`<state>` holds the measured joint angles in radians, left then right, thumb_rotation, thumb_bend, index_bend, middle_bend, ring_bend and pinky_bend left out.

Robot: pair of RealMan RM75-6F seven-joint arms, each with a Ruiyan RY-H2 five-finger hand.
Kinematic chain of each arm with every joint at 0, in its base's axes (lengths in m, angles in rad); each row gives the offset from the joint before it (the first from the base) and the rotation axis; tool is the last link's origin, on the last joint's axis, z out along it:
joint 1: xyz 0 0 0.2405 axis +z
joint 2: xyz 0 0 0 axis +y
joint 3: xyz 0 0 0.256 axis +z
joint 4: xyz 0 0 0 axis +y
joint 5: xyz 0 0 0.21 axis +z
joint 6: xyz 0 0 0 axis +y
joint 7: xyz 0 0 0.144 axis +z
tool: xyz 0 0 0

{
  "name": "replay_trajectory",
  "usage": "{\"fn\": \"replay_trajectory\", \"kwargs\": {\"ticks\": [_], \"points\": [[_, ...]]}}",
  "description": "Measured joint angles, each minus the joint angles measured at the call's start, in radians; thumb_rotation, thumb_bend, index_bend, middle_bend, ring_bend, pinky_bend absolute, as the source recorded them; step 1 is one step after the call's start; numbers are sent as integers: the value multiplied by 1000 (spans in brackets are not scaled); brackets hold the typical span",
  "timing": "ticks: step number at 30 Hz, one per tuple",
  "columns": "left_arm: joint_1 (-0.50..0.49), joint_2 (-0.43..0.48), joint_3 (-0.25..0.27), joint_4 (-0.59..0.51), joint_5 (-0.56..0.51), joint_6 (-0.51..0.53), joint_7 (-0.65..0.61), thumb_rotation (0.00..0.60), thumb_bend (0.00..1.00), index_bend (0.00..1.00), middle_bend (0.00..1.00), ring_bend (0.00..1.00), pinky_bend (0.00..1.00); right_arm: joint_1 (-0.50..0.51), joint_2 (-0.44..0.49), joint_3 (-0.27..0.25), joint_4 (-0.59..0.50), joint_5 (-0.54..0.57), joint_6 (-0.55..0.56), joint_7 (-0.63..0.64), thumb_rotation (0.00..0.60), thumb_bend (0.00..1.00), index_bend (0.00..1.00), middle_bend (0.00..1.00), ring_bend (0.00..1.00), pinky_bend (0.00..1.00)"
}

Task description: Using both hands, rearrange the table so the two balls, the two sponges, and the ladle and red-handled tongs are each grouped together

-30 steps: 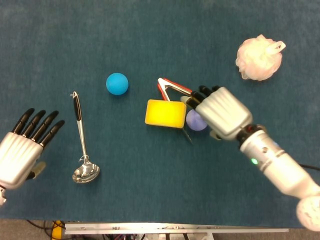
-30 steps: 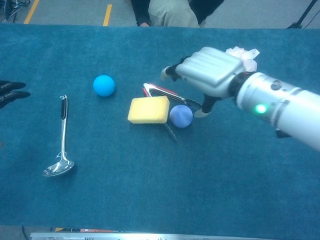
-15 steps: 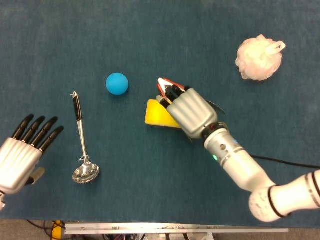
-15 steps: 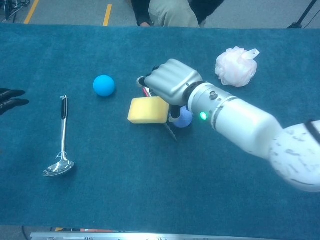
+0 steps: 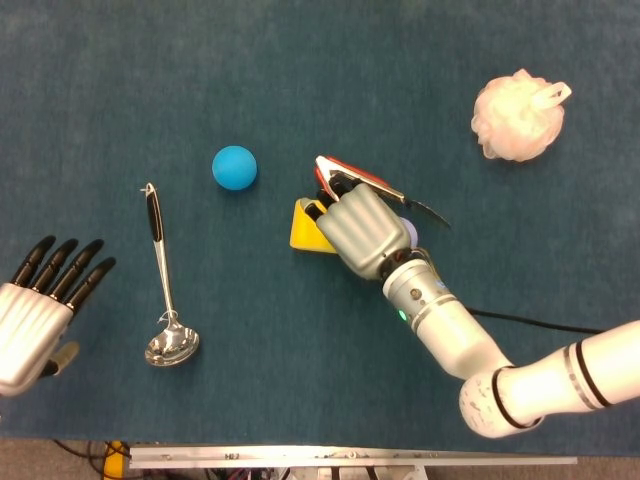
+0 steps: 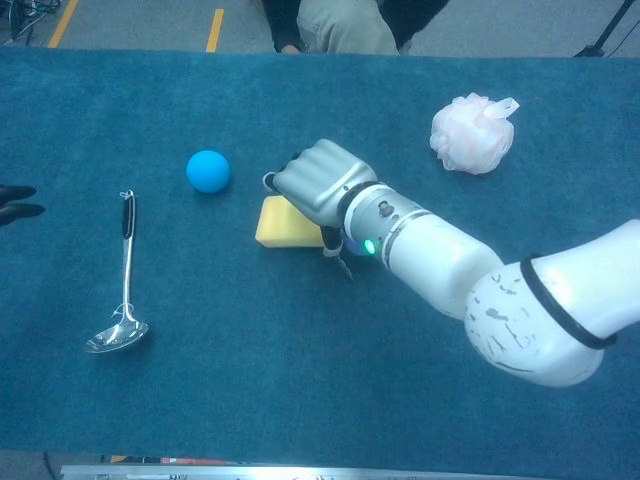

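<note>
My right hand [image 5: 355,230] lies over the yellow sponge [image 5: 303,229], fingers curled down at its far edge; whether it grips the sponge is hidden. In the chest view the same hand [image 6: 315,185] covers the right part of the sponge [image 6: 278,227]. The red-handled tongs [image 5: 358,178] lie just behind the hand. A sliver of the purple ball [image 5: 411,233] shows at its right side. The blue ball [image 5: 234,167] sits to the left, apart. The ladle [image 5: 160,262] lies further left. My left hand [image 5: 40,310] hovers at the left edge, holding nothing, fingers apart.
A pink mesh bath sponge [image 5: 518,117] sits at the far right, away from everything else. The table is covered in a blue cloth [image 5: 250,60]. A seated person [image 6: 335,25] is beyond the far edge in the chest view.
My right hand has swept left from above the purple ball onto the yellow sponge, hiding most of the ball. The left hand has drifted slightly down and left.
</note>
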<state>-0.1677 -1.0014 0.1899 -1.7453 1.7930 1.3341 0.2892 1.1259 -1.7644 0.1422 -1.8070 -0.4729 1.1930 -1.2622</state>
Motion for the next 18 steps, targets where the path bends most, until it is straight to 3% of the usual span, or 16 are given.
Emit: {"fn": "replay_trajectory", "kwargs": {"ticks": [18], "points": [[0, -2, -2, 17, 8, -10, -22, 600, 223, 0, 0, 0, 34, 55, -91, 10, 114, 78, 15, -19, 600, 0, 157, 244, 160, 362]]}}
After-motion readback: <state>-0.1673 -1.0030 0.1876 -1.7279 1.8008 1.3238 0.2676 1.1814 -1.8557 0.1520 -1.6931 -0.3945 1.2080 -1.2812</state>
